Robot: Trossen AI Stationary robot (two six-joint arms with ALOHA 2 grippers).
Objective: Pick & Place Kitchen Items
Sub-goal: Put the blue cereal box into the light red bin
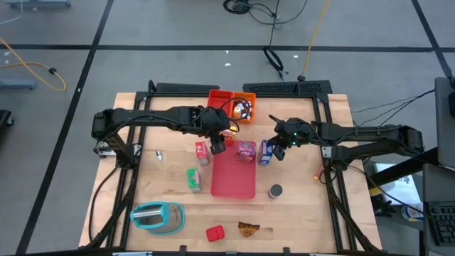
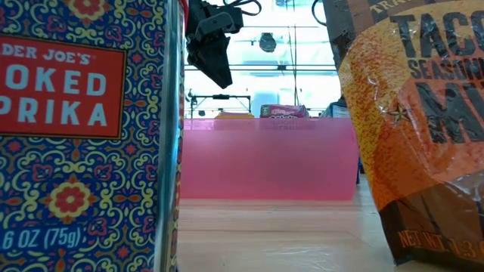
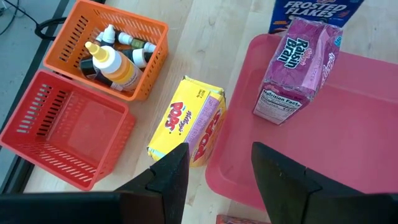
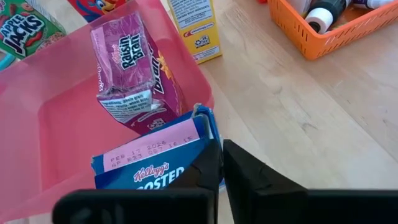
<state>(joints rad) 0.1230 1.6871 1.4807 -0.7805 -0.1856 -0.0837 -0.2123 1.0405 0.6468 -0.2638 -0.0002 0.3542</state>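
My left gripper (image 1: 217, 146) (image 3: 217, 177) hangs open above the far left corner of the flat pink tray (image 1: 233, 186), touching nothing. Below it a yellow Corn Pops box (image 3: 189, 127) stands on the table beside the tray. A pink Raisin Bran box (image 1: 245, 151) (image 3: 297, 68) stands on the tray's far end. My right gripper (image 1: 279, 151) (image 4: 222, 168) is shut on a blue Frosted Flakes box (image 1: 264, 151) (image 4: 155, 165) at the tray's right edge. A red box (image 1: 202, 151), a green box (image 1: 193, 178) and a grey can (image 1: 275, 190) stand around the tray. My right gripper pinches the blue Frosted Flakes box at its upper side edge (image 4: 208, 134), between the two fingers. The fingers come from the table's right side, slanting down. The box is upright next to the tray rim; whether its bottom rests on the table I cannot tell.
A red bin (image 1: 219, 99) and an orange bin (image 1: 243, 107) holding small bottles sit at the far edge. A teal object (image 1: 158, 217), a red packet (image 1: 215, 232) and a brown packet (image 1: 249, 229) lie near the near edge. Bare wood shows right of the can.
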